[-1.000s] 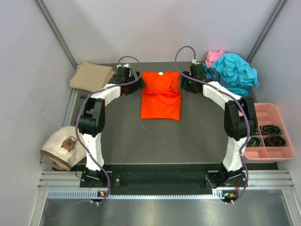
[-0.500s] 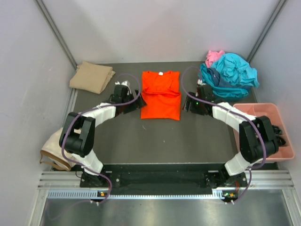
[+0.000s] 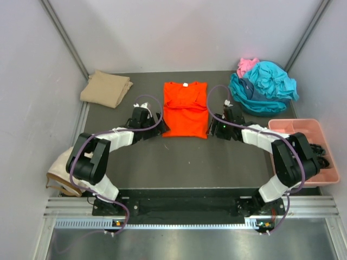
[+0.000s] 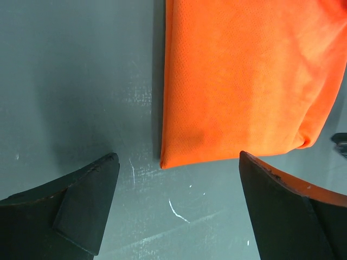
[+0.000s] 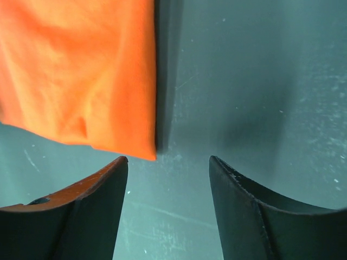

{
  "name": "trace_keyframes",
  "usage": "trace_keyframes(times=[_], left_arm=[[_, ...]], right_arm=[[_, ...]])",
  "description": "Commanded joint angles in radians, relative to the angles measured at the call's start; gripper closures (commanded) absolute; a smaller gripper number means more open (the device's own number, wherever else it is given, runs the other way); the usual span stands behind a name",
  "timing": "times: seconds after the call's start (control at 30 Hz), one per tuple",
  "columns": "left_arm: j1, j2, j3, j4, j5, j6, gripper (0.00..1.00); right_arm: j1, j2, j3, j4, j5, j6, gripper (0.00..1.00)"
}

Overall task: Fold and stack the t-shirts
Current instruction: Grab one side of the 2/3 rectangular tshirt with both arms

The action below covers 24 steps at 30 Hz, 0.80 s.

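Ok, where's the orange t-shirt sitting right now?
In the top view the orange t-shirt lies flat at the far centre of the table, with the left gripper and right gripper open beside its near corners.

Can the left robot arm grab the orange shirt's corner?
Probably yes. The left gripper is open, and the orange shirt has its near corner lying flat just in front of the jaws, with nothing covering it.

The spread shirt (image 3: 185, 111) lies mid-tabletop (image 3: 179, 162), between the left pincer (image 3: 158, 126) and right pincer (image 3: 212, 130). Behind, a folded shirt (image 3: 105, 88) lies left and a heap of shirts (image 3: 264, 86) right.
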Motion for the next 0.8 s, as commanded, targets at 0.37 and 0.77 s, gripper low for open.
trace_keyframes(times=[0.37, 0.77], left_arm=[[-0.032, 0.088, 0.021, 0.052, 0.012, -0.002, 0.27], [-0.043, 0.105, 0.024, 0.058, 0.027, -0.008, 0.36]], right_arm=[[0.008, 0.129, 0.027, 0.121, -0.087, 0.035, 0.52], [0.016, 0.148, 0.025, 0.142, -0.112, 0.046, 0.70]])
